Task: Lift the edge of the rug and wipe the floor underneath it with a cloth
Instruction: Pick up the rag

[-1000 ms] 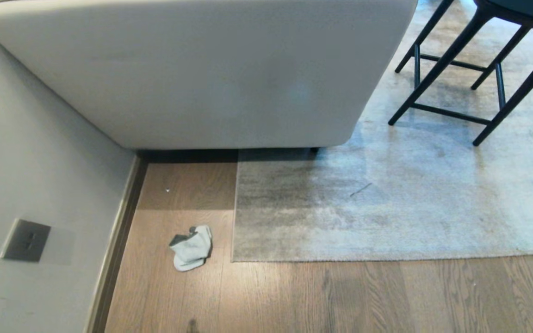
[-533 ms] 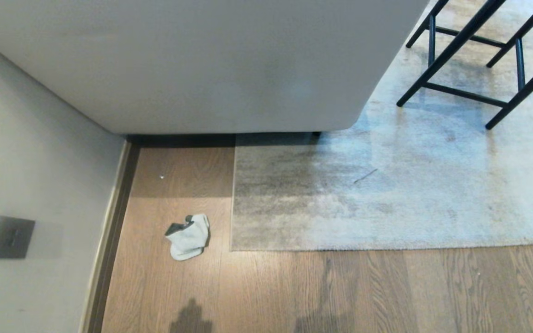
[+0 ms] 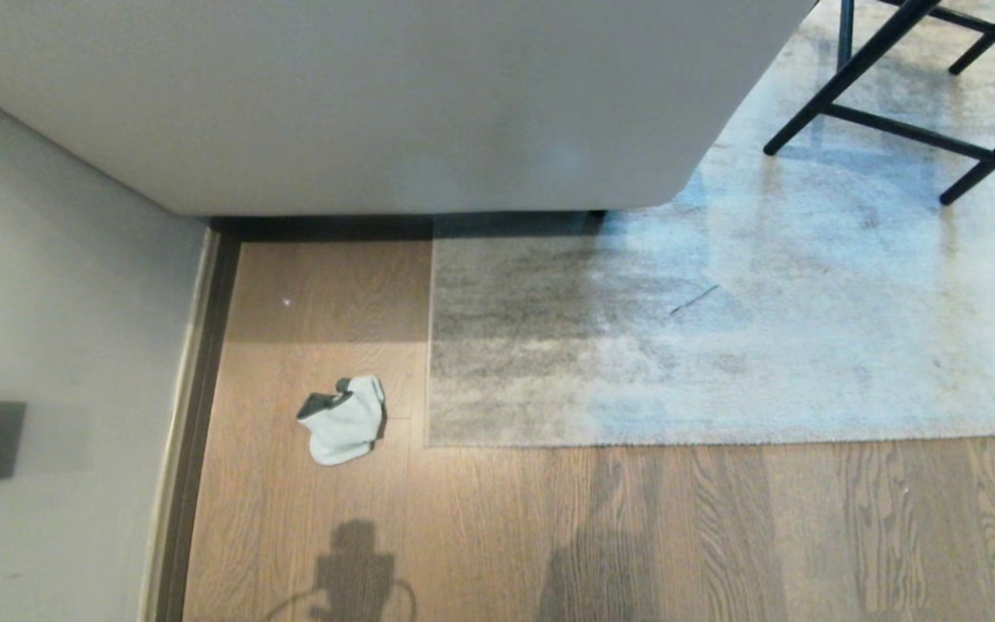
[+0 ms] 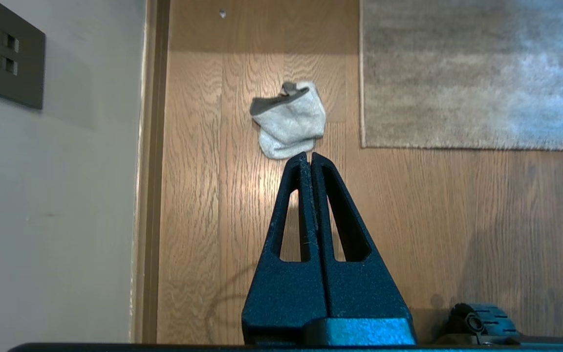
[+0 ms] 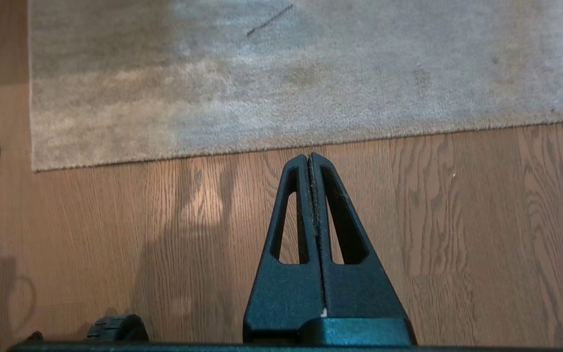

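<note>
The floor [image 3: 636, 527] in front of the rug edge [image 3: 636, 442] is bare and wide, so a gripper can come to the border from this side. On the left there is only a narrow strip of floor between the rug and the wall [image 3: 57, 345], and the cloth [image 3: 342, 421] lies in it. Behind, the pale sofa [image 3: 377, 104] closes the way, and black stool legs [image 3: 895, 95] stand on the rug at far right.

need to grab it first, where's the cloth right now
In the head view the cloth lies crumpled on the bare floor, left of the rug edge near its corner, between rug and baseboard.
</note>
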{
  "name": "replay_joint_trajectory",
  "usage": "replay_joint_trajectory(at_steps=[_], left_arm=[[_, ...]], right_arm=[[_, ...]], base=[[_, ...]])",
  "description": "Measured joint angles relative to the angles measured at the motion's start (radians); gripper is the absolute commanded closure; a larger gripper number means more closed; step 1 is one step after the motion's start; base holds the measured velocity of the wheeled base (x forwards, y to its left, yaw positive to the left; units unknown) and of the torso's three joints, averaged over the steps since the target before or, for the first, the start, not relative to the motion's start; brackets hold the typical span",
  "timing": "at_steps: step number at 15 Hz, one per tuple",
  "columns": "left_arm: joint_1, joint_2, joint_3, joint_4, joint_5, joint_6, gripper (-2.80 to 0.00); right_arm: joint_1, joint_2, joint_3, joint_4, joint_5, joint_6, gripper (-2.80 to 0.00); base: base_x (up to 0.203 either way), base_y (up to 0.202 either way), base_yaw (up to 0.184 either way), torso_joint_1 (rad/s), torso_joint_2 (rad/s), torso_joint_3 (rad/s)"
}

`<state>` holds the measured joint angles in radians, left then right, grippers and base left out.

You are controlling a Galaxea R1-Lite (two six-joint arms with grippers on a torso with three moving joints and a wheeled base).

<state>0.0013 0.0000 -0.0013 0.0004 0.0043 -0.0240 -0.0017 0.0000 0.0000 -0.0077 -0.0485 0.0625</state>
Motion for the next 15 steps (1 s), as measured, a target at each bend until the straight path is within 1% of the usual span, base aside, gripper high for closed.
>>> replay_joint_trajectory(at_steps=[15], left_arm=[[0.0, 0.0, 0.0, 0.0, 0.0, -0.002, 0.0]], right_arm=[[0.0, 0.0, 0.0, 0.0, 0.0, 0.001, 0.0]], base=[[0.0, 0.0, 0.0, 0.003, 0.0, -0.196]])
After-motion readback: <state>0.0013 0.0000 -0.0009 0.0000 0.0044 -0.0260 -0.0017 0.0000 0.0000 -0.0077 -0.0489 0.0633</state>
